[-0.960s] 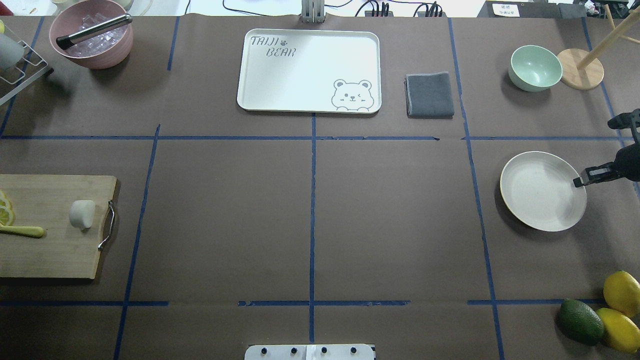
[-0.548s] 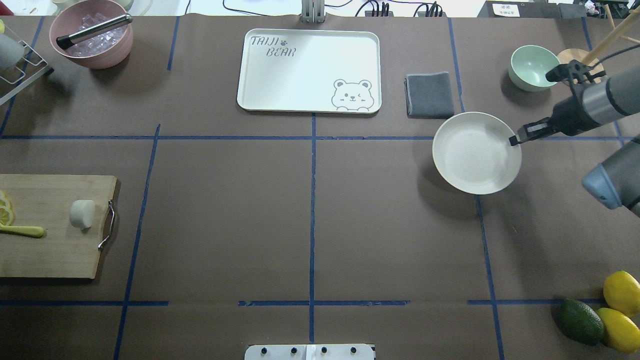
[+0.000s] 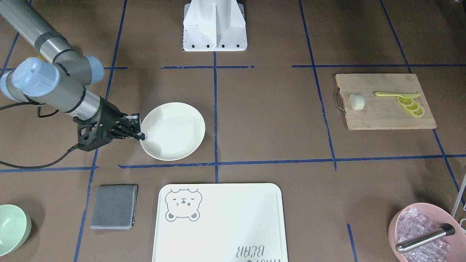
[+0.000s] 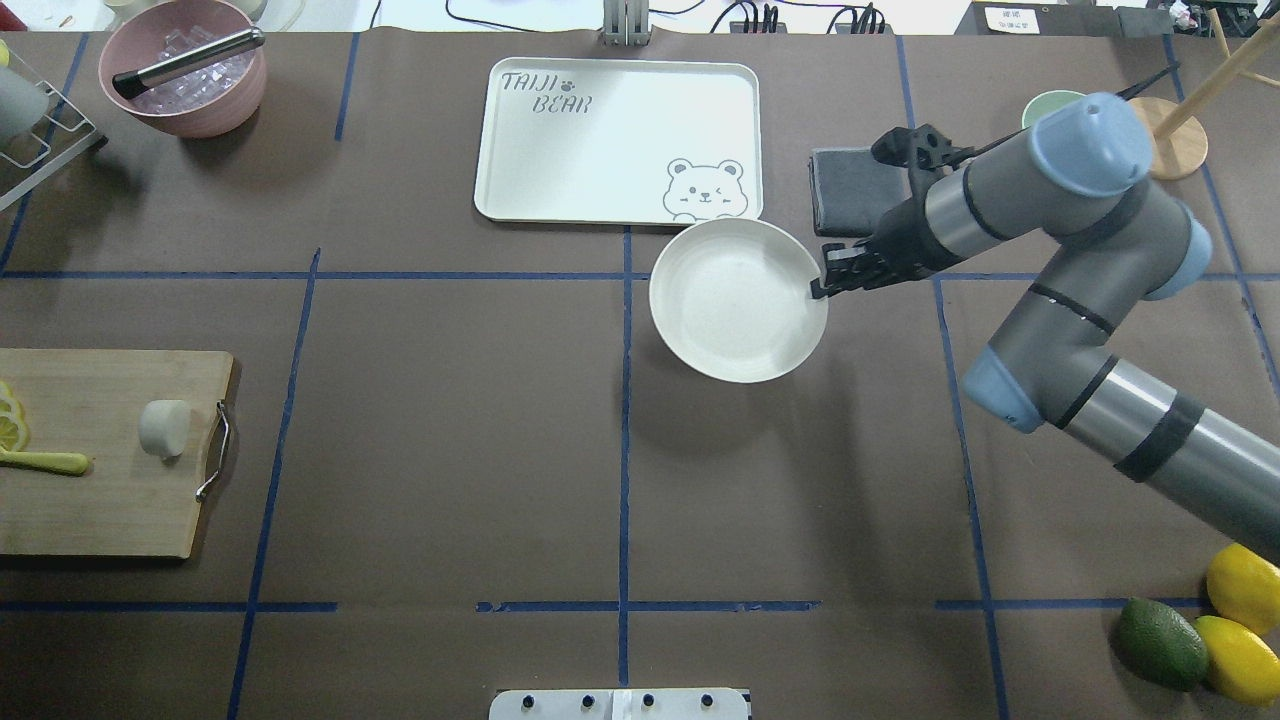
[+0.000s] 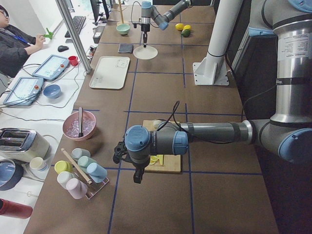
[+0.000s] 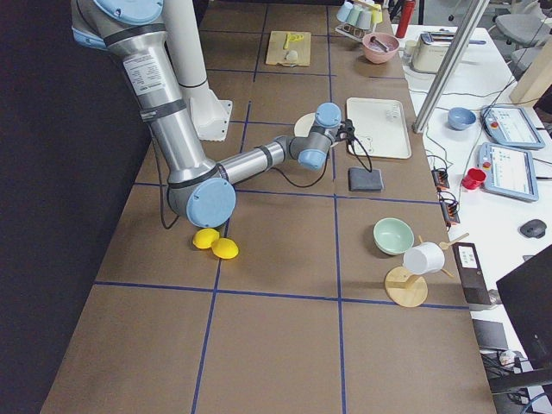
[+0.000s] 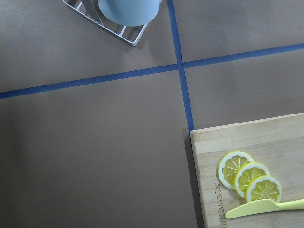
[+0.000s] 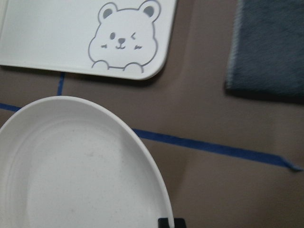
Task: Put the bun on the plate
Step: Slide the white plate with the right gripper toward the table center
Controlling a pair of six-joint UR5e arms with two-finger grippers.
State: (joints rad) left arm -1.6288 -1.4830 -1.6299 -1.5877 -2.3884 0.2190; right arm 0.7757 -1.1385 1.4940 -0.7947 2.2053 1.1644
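Observation:
The bun point(image 4: 164, 428) point(image 3: 357, 101) lies on a wooden cutting board point(image 4: 110, 500) at the table's left edge, with nothing touching it. The cream-white plate point(image 4: 738, 300) point(image 3: 173, 131) point(image 8: 71, 166) hangs just right of the centre line, near the bear tray, and its shadow falls offset on the table. My right gripper point(image 4: 818, 285) point(image 3: 141, 135) is shut on the plate's right rim. My left gripper point(image 5: 138, 175) shows only in the exterior left view, over the board's outer end, and I cannot tell whether it is open or shut.
The bear-printed tray point(image 4: 618, 140) and a grey cloth point(image 4: 850, 190) lie just behind the plate. Lemon slices point(image 7: 249, 178) and a yellow knife point(image 4: 45, 462) share the board. A pink ice bowl point(image 4: 185, 75) is back left; an avocado point(image 4: 1160, 642) and lemons point(image 4: 1240, 585) are front right.
My right arm has carried the plate leftward from the table's right side to just right of the centre line. The bun has not moved.

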